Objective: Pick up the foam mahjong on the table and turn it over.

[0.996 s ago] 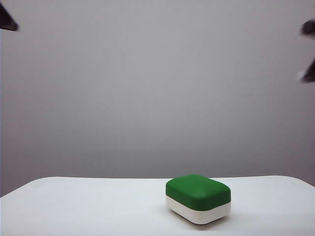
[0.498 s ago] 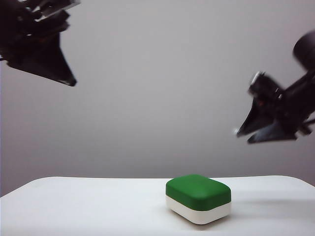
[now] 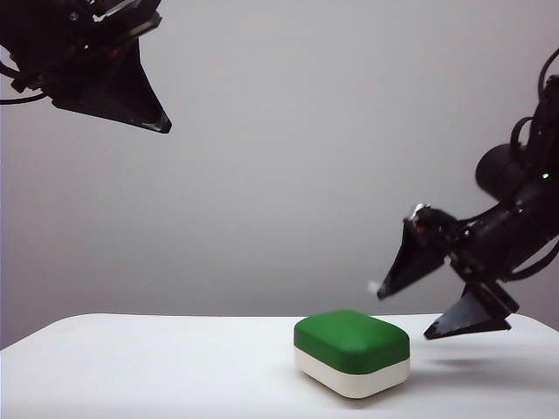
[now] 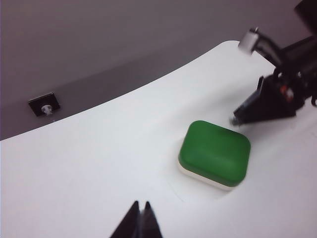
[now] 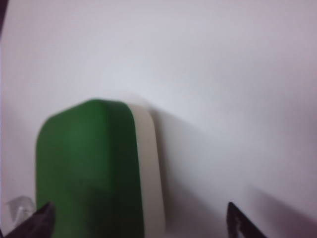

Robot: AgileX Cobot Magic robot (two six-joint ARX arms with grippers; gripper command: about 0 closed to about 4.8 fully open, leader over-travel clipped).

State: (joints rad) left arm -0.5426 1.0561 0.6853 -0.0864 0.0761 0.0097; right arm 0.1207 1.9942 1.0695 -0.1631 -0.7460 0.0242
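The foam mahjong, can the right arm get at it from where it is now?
Probably yes. The right gripper hangs open just beside the foam mahjong, nothing between them. The left gripper is shut, high and away.

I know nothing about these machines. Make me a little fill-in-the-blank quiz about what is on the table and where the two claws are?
1. The foam mahjong lies on the table with its ____ half facing up.
2. The right gripper, beside the block, has its jaws ____.
3. The left gripper hangs high above the table, holding ____.

Missing words: green; open; nothing
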